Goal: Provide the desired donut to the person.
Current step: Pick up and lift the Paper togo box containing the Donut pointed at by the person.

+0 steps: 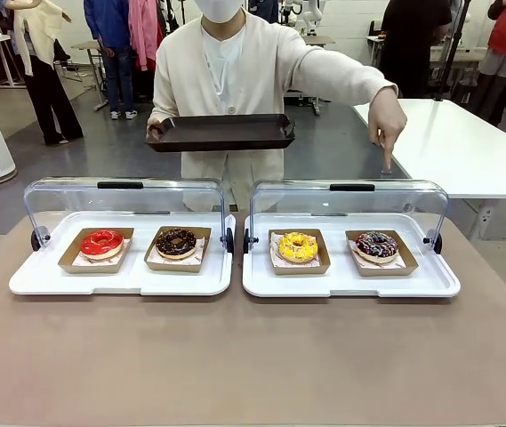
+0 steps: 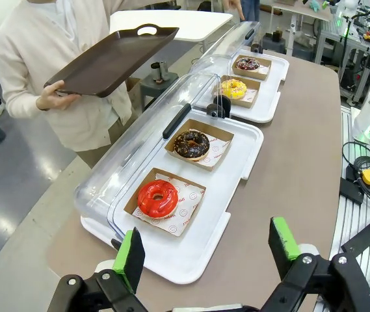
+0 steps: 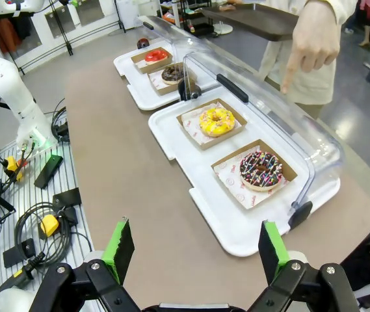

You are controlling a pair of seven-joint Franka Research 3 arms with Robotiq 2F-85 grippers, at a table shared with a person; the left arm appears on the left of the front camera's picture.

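The person (image 1: 235,62) stands at the far side, holding a dark brown serving tray (image 1: 221,132) in one hand. The other hand (image 1: 386,120) points a finger down over the sprinkled chocolate donut (image 1: 376,245) at the far right. To its left lie a yellow donut (image 1: 298,245), a chocolate donut (image 1: 176,242) and a red donut (image 1: 102,242), each in a brown paper tray. My left gripper (image 2: 205,250) is open above the table's near edge, well short of the red donut (image 2: 158,198). My right gripper (image 3: 194,250) is open, short of the sprinkled donut (image 3: 261,169).
The donuts rest in pairs on two white display trays (image 1: 119,283) (image 1: 350,286), whose clear lids (image 1: 124,200) (image 1: 350,203) stand raised on the person's side. Bare brown tabletop (image 1: 253,365) lies in front. Cables and gear (image 3: 41,221) sit beside the table.
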